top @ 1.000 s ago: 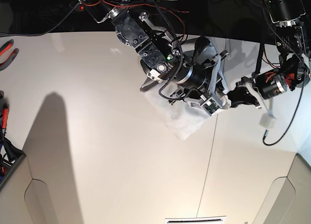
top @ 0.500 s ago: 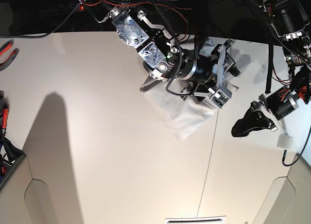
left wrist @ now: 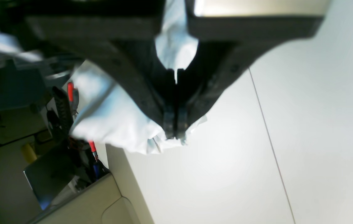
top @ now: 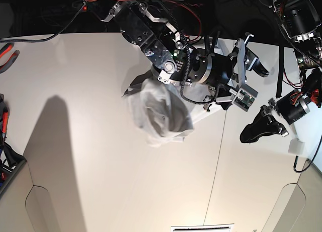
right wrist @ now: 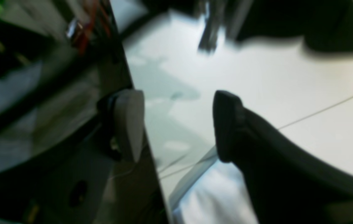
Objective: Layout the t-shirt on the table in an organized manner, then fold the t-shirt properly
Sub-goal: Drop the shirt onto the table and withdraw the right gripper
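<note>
The left fingers (left wrist: pixel 174 121) are pressed flat together, pad against pad, with no gap at the tips; in the left wrist view white cloth shows past and around them, but the base view puts the left fingers (top: pixel 254 130) over bare bench to the right of the seam, apart from the cloth, so nothing is seen pinched between them. The right fingers (right wrist: pixel 129 124) stand wide; a pale pad on one side and a dark one (right wrist: pixel 226 124) on the other, with only bench surface in the gap. In the base view the right fingers (top: pixel 241 51) are spread near the far edge of the bench, above the seam line (top: pixel 216 176).

The t-shirt (top: pixel 161 113) is a crumpled, bunched white heap, left of the seam and in the far half of the bench (top: pixel 100 166); its upper edge runs in under the right arm's wrist, and I cannot tell whether that edge is caught on the arm or merely lies beneath it. A fold of the t-shirt (right wrist: pixel 213 193) shows below the dark finger in the right wrist view; the t-shirt (left wrist: pixel 117 124) fills the space behind the closed left pair in the other view.

Further out, red-handled pliers (top: pixel 7 53) lie at the left edge; a broad shadow (top: pixel 55 141) falls across the left part of the surface.
</note>
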`<state>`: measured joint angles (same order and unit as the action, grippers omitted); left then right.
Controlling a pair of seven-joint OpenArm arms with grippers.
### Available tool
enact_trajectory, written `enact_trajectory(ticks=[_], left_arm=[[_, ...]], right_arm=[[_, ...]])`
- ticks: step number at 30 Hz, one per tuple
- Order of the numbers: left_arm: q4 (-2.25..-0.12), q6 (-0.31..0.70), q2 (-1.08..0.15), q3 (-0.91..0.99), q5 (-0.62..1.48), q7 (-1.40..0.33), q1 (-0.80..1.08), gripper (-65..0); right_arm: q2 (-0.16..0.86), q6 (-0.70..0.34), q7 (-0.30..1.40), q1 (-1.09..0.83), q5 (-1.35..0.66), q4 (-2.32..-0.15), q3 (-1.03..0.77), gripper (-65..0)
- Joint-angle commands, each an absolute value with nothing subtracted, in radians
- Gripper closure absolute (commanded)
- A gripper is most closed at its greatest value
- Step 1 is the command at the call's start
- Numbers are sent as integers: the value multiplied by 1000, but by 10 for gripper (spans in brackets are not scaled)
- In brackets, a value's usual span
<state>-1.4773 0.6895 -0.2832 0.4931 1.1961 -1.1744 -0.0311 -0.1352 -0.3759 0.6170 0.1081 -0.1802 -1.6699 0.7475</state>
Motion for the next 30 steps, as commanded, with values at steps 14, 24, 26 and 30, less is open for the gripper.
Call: enact_trajectory(ticks=[14, 24, 26, 30], left_arm=[[-1496, 698, -299, 496, 1196, -1161, -41, 0], [-1496, 698, -299, 496, 1193, -1164, -28, 0], [-1496, 698, -299, 496, 1192, -1164, -27, 0], [-1496, 698, -299, 496, 1192, -1165, -27, 0]], right_arm=[[-141, 97, 655, 135, 327, -1846, 311, -347], [16, -148, 643, 278, -69, -1567, -282, -275], [52, -206, 643, 324, -154, -1487, -341, -295], [130, -282, 643, 430, -265, -1255, -388, -435]])
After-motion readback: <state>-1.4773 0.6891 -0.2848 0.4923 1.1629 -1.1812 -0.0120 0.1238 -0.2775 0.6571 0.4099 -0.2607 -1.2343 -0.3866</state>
